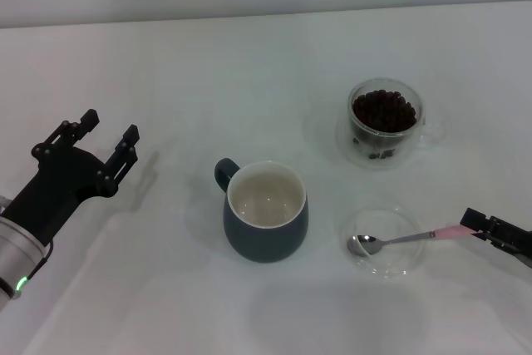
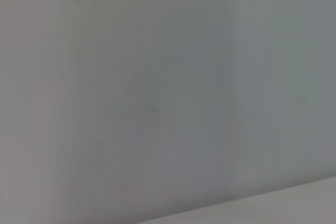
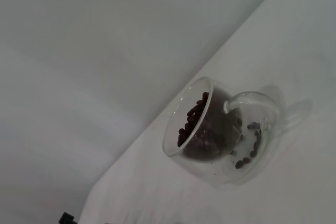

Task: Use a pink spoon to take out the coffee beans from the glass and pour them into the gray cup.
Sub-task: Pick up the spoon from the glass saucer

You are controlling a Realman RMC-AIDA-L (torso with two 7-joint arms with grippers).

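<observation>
**Right gripper at the spoon handle, left arm waiting aside**

You are looking at a white table (image 1: 166, 64) with the gray cup (image 1: 265, 212) standing upright near the middle; I am using this cup as the landmark. Its cream inside is showing no beans, and its loop handle is pointing to the far left.

To the right of the cup, just beside it, a flat clear glass dish (image 1: 397, 265) is lying on the table. The pink spoon (image 1: 401, 239) is resting across this dish, with the metal bowl inside the dish on the side near the cup and the pale pink handle pointing away from the cup.

The right gripper (image 1: 477, 224) is sitting at the far end of that handle. You cannot tell if it is already grasping the spoon or only touching it.

Behind the cup and to its right, well apart, the glass (image 1: 384, 121) is standing upright and holding the coffee beans (image 1: 383, 110). In the right wrist view the glass (image 3: 223, 137) is also showing some beans between its two walls.

Far to the left of the cup, the left gripper (image 1: 104, 132) is hovering with its fingers spread apart, holding nothing.
</observation>
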